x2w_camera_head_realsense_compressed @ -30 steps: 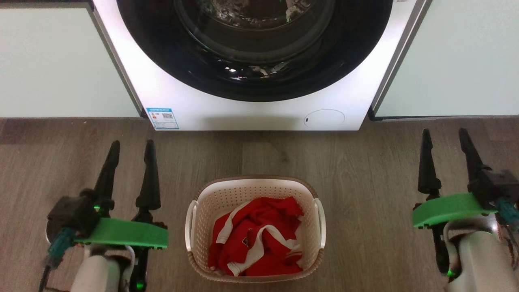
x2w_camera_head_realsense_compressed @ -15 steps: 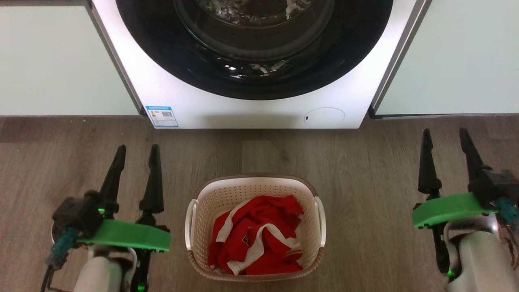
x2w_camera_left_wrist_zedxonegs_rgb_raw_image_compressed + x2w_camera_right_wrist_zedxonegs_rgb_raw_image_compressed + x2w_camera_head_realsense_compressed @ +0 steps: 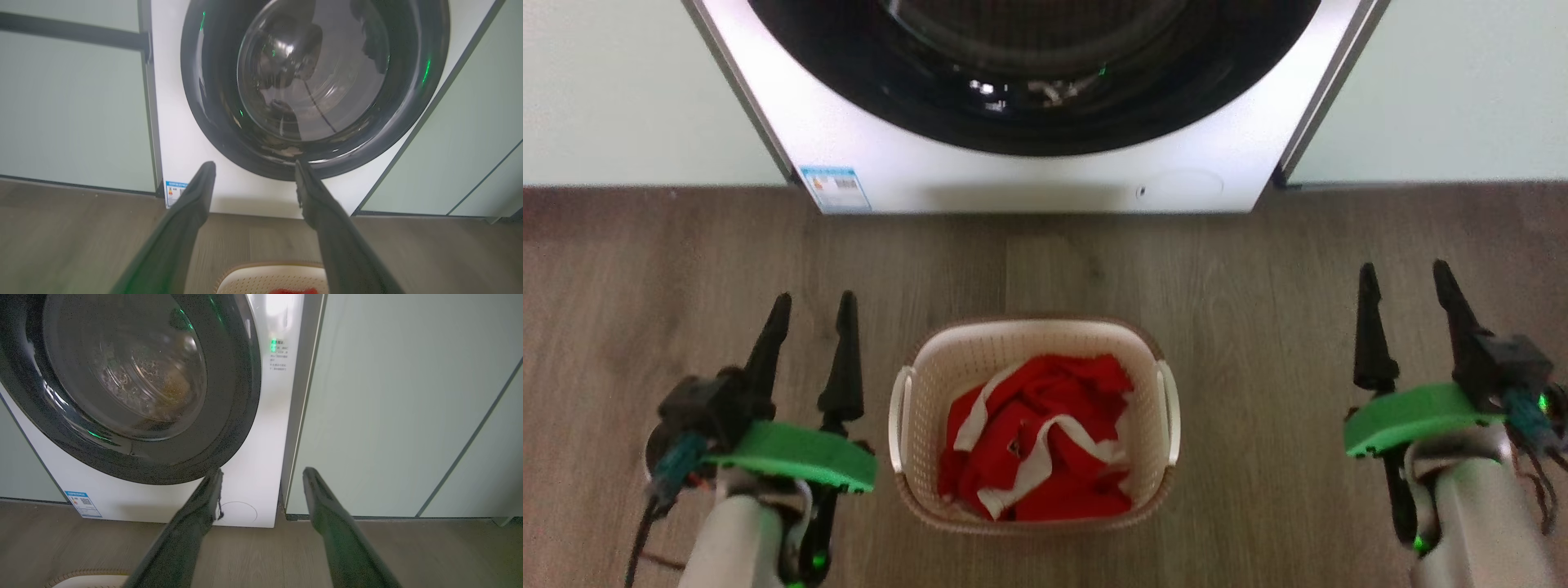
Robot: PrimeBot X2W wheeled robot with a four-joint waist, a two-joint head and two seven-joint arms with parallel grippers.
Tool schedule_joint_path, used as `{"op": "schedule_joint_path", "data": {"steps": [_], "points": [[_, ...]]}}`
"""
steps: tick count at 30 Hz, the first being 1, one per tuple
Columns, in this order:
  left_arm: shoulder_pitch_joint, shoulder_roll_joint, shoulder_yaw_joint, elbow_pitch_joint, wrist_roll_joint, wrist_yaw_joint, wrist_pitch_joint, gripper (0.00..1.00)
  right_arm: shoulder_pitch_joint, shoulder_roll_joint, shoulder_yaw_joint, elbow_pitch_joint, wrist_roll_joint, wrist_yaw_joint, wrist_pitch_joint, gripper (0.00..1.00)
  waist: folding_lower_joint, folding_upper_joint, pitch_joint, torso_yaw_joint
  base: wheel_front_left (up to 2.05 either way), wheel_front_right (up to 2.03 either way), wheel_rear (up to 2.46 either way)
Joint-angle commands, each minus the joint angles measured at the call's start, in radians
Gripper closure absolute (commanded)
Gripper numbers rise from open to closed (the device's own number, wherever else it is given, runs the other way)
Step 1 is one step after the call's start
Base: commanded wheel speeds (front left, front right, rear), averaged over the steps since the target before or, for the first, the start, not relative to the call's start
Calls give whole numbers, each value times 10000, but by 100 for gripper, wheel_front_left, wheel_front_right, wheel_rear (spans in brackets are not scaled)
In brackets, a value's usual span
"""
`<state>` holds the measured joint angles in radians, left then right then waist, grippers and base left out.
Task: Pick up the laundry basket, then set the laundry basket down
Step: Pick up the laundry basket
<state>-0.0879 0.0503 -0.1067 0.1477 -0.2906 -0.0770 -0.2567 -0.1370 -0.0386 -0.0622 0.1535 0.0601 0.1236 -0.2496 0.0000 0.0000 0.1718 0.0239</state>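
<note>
Head view: the basket (image 3: 1029,341) sits on the floor (image 3: 1258,269) before the washer (image 3: 1045,184), between left gripper (image 3: 815,298) and right gripper (image 3: 1403,268), both spread apart, empty.

Laundry basket (image 3: 1013,347): perforated cream plastic, matt; rim (image 3: 1029,324) woven-look, brownish.
Clothing (image 3: 1054,425): red and white cloth, soft, crumpled.
Washing machine (image 3: 1029,181): smooth glossy white casing; door (image 3: 310,69) shiny dark glass.
Floor (image 3: 1258,269): matt grey-brown wood grain.

I count one laundry basket (image 3: 947,367), one red cloth bundle (image 3: 1045,445) and one washing machine (image 3: 1045,184). Two grippers show: my left gripper (image 3: 815,298) and right gripper (image 3: 1403,268).
</note>
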Motion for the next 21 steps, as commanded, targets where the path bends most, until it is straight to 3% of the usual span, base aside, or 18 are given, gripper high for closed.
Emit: {"op": "schedule_joint_path", "data": {"steps": [1, 21], "points": [[-528, 0, 242, -112, 99, 70, -51, 0, -560, -116, 280, -161, -51, 71, -122, 0, 0, 0, 399, 13, 0, 0, 0], [-2915, -1, -317, 3373, 621, 113, -51, 0, -2469, -116, 1203, 2581, -264, 71, -122, 0, 0, 0, 2832, 312, 0, 0, 0]]}}
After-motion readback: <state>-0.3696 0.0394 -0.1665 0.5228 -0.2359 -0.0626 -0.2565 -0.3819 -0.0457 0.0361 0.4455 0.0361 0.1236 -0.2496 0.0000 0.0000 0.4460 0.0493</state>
